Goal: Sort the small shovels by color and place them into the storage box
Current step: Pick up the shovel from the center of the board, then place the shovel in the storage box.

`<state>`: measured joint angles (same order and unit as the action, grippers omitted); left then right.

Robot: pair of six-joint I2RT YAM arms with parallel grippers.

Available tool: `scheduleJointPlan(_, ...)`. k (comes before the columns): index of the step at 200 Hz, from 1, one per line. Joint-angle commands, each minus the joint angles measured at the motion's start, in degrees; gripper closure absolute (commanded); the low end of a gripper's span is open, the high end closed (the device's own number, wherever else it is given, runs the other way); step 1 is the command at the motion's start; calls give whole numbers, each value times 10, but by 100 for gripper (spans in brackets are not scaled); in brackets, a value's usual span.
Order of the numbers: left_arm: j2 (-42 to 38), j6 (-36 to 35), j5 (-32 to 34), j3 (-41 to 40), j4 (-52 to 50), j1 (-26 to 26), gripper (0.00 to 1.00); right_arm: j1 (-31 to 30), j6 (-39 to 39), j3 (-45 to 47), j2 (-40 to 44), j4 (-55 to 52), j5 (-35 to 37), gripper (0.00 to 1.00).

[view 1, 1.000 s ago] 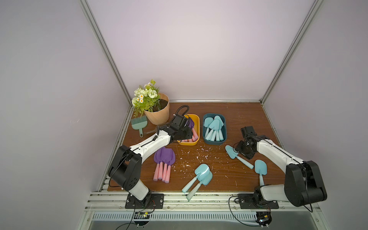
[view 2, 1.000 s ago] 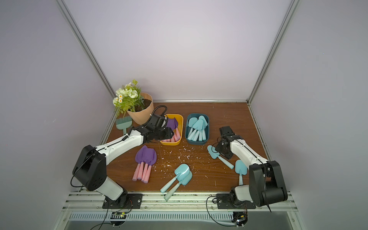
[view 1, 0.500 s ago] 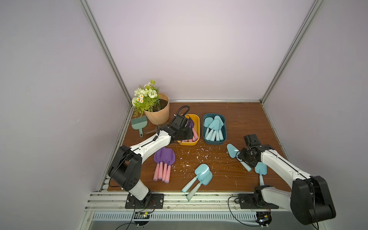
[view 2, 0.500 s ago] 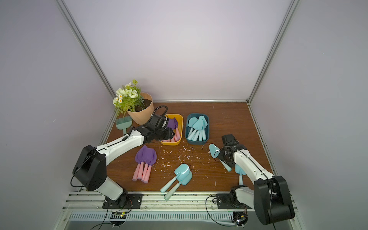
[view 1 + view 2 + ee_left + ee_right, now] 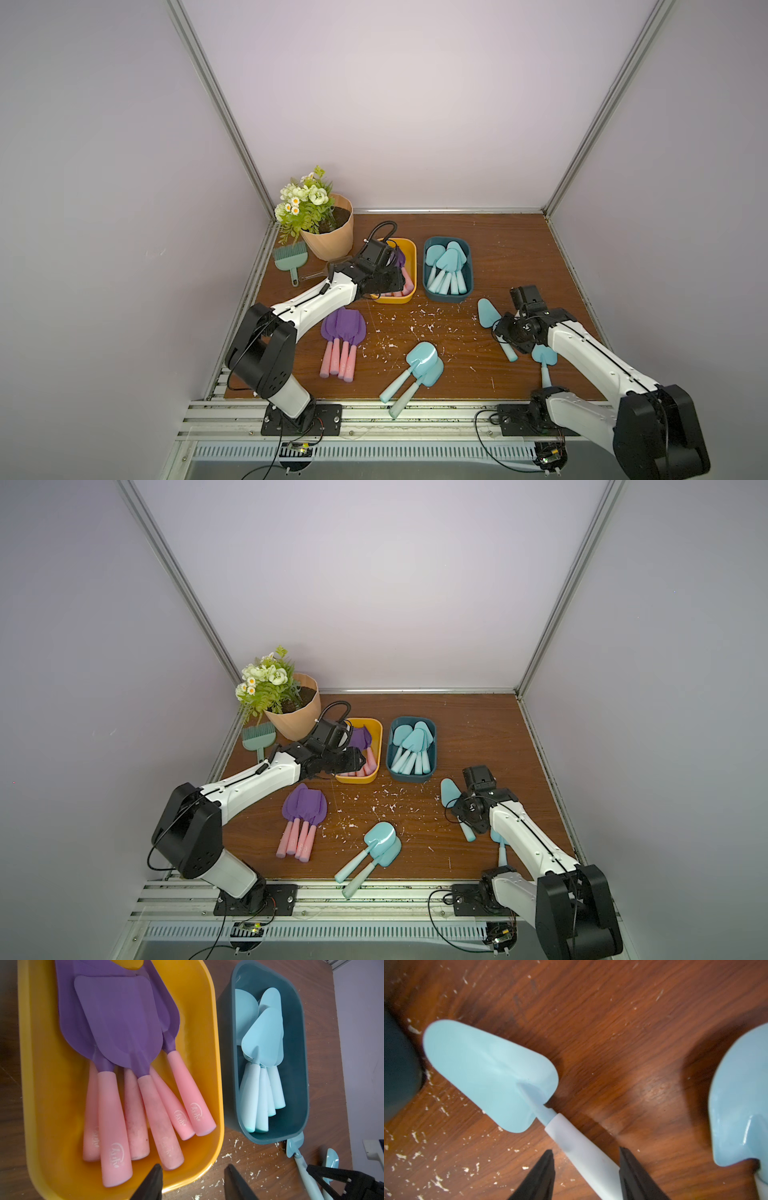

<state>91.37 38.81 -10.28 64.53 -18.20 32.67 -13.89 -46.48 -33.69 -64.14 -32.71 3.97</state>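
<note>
Several purple shovels with pink handles (image 5: 124,1043) lie in the yellow storage box (image 5: 409,249) (image 5: 216,1064), and several light blue ones (image 5: 261,1043) fill the dark teal box (image 5: 446,297). My left gripper (image 5: 193,1169) (image 5: 395,282) hangs open and empty over the yellow box's near rim. Four more purple shovels (image 5: 343,328) lie beside the left arm. A light blue shovel (image 5: 488,1072) (image 5: 485,318) lies on the table, and my right gripper (image 5: 586,1153) (image 5: 500,332) stands open astride its whitish handle. Another blue shovel (image 5: 544,357) lies beside it, and two (image 5: 422,361) near the front edge.
A flowerpot (image 5: 328,237) stands in the back left corner, with a green brush (image 5: 291,259) beside it. White crumbs (image 5: 415,324) are scattered over the wooden table. The two boxes sit side by side at mid-table, close to the left gripper.
My right arm has pulled back toward the front, from the blue shovel's blade to its handle. The left arm has stayed over the yellow box.
</note>
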Motion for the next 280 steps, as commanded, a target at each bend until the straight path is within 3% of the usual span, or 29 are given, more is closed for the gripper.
scheduleJointPlan(1,9,-7,-5,14,-8,6,49,-15,7,-1,-10,-38,-2,46)
scheduleJointPlan(46,15,-10,-8,20,-8,7,49,-50,-12,34,-12,-34,1,55)
scheduleJointPlan(90,21,-18,-9,27,-10,7,49,-63,-30,32,-28,-17,5,84)
scheduleJointPlan(101,19,-23,-5,29,-15,6,49,-63,-29,16,-30,-17,10,88)
scheduleJointPlan(127,5,-34,1,24,-27,6,49,-64,-1,-73,-50,-38,27,88)
scheduleJointPlan(165,-30,-38,11,-10,-38,6,49,-70,72,-275,-125,-60,29,88)
scheduleJointPlan(211,-70,-49,17,-51,-57,6,49,-87,116,-448,-270,-30,-39,88)
scheduleJointPlan(247,-113,-55,51,-82,-83,6,49,-111,124,-495,-370,-8,-81,87)
scheduleJointPlan(280,-137,-41,60,-102,-88,6,48,-119,122,-485,-410,12,-95,84)
